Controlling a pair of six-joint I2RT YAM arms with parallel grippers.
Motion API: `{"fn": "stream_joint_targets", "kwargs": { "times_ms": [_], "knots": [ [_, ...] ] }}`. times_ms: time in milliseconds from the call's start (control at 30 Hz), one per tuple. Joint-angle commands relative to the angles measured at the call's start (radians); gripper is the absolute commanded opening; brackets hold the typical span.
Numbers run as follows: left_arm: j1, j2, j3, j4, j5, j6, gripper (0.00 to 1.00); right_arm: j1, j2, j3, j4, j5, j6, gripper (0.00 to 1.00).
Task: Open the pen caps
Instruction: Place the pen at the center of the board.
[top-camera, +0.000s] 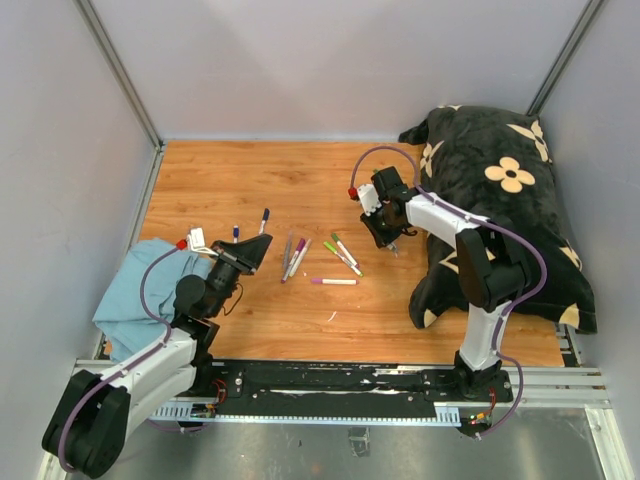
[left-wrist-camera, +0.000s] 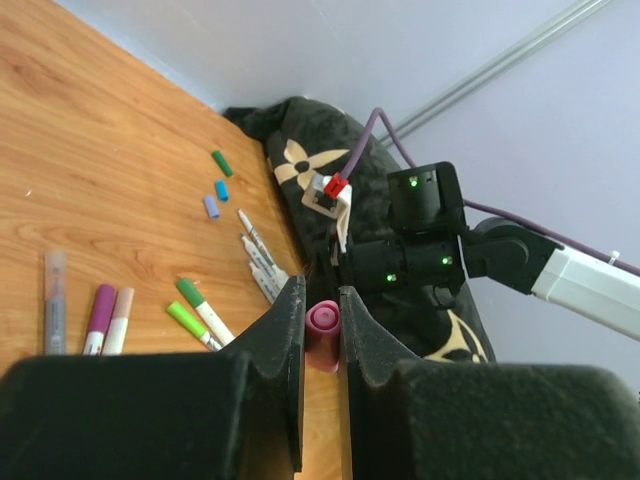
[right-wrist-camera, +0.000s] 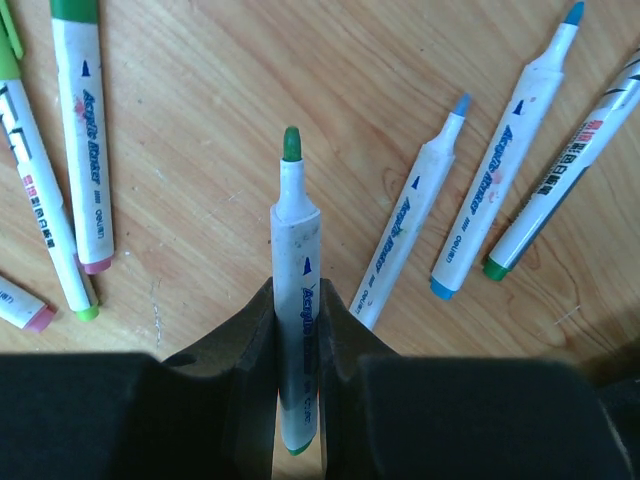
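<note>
1. The left pincer (left-wrist-camera: 321, 298) is closed down narrow on a pink cap (left-wrist-camera: 322, 340). The cap stands between the two dark fingers (left-wrist-camera: 283, 345), its round top poking just above their tips.
2. The right pincer (right-wrist-camera: 298, 300) is clamped on a white green-tipped pen (right-wrist-camera: 294, 215). It grips the lower barrel, and the bare green tip points away from the pincer, over the wood.
3. Three loose caps lie on the tabletop (top-camera: 230, 180) in the left wrist view: a green cap (left-wrist-camera: 221, 163), a blue cap (left-wrist-camera: 221, 190) and a lilac cap (left-wrist-camera: 211, 207). They sit in a short row near the cushion's edge, the blue and lilac ones almost touching.
4. Under the right pincer, two blue-tipped pens (right-wrist-camera: 410, 235) lie side by side on the wood with their tips bare. A further pen (right-wrist-camera: 575, 160) lies slanted just to their right. Off to the left lie two more pens (right-wrist-camera: 80, 130) with green at their upper ends.
5. From above, a scatter of pens (top-camera: 295, 258) lies in the middle of the tabletop, between the two pincers.
6. A black cushion (top-camera: 510, 230) with cream flowers fills the right side, with the right arm reaching out beside it. A pale blue cloth (top-camera: 125, 300) is bunched at the left edge, by the left arm.
</note>
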Motion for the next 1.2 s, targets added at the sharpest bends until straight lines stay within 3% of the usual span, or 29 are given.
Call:
{"fn": "stream_joint_targets", "kwargs": {
  "times_ms": [0, 833, 1167],
  "knots": [
    [0.005, -0.011, -0.025, -0.003, 0.014, -0.015, 0.0, -0.008, 0.029, 0.022, 0.028, 0.057, 0.064, 0.16],
    [0.006, 0.064, -0.007, 0.018, 0.069, -0.056, 0.0, -0.013, -0.001, 0.032, 0.022, 0.045, 0.083, 0.27],
    [-0.007, 0.257, 0.104, 0.02, 0.132, -0.057, 0.0, -0.028, -0.146, 0.021, 0.024, -0.011, 0.05, 0.38]
  ]
}}
